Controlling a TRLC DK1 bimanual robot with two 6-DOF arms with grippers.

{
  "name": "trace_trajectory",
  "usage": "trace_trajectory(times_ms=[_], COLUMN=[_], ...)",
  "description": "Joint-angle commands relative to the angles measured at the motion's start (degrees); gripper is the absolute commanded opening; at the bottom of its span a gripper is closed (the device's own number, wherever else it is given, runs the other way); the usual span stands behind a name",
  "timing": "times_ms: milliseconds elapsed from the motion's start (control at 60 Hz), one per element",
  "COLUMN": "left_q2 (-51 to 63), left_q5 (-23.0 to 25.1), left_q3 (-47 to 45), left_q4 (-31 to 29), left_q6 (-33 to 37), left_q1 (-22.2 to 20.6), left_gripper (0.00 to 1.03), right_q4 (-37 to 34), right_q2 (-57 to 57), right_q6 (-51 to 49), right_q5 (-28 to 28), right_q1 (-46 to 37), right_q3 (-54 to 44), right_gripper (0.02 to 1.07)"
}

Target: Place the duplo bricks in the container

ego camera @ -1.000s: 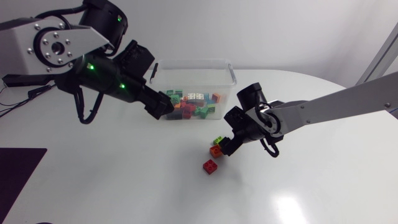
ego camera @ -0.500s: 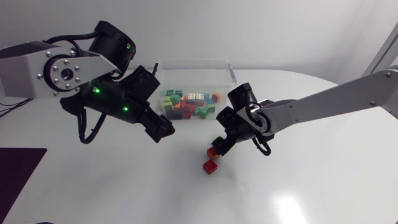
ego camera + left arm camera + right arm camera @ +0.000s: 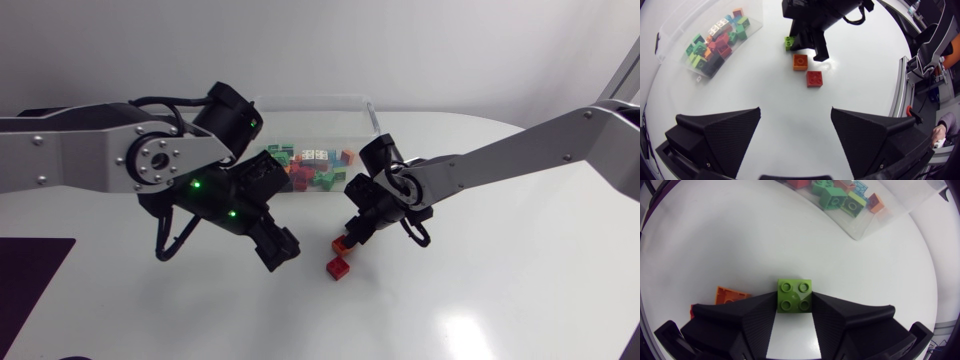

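My right gripper [image 3: 794,304] is shut on a green duplo brick [image 3: 794,295] that sits on the white table; both fingers press its sides. An orange brick [image 3: 729,295] lies just beside that gripper, and a red brick [image 3: 338,267] lies in front of the orange brick [image 3: 343,243]. In the head view the right gripper [image 3: 353,230] hides the green brick. My left gripper [image 3: 796,110] hangs open and empty above the table, a short way from the red brick [image 3: 814,78], the orange brick [image 3: 800,62] and the green brick [image 3: 789,42]. The clear container [image 3: 372,115] stands behind, holding several bricks.
The left arm's elbow and links [image 3: 150,160] hang over the table left of the container. The right arm [image 3: 500,160] comes in low from the right edge. Bare white table [image 3: 450,300] lies in front of the loose bricks.
My left gripper has swung from the container's front down toward the loose bricks. My right gripper has shifted slightly left and has shut on the green brick.
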Motion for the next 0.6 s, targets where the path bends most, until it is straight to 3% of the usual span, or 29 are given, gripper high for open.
trace_trajectory(times_ms=[0,267,583], left_q2=[3.52,11.61,20.92], left_q5=[1.28,1.45,1.72], left_q3=[-1.14,0.71,6.68], left_q4=[-0.15,2.04,6.70], left_q6=[0.49,-1.09,-3.20], left_q1=[-1.56,-8.33,-10.44], left_gripper=[0.98,0.98,0.98], right_q4=[-2.06,-3.29,-9.10], right_q2=[-1.71,-13.40,-27.72], right_q6=[1.01,0.66,1.01], right_q5=[-0.57,-3.47,-8.04], right_q1=[-2.37,-8.35,-13.62], right_q3=[-0.72,-6.52,-5.29], right_gripper=[0.35,0.35,0.35])
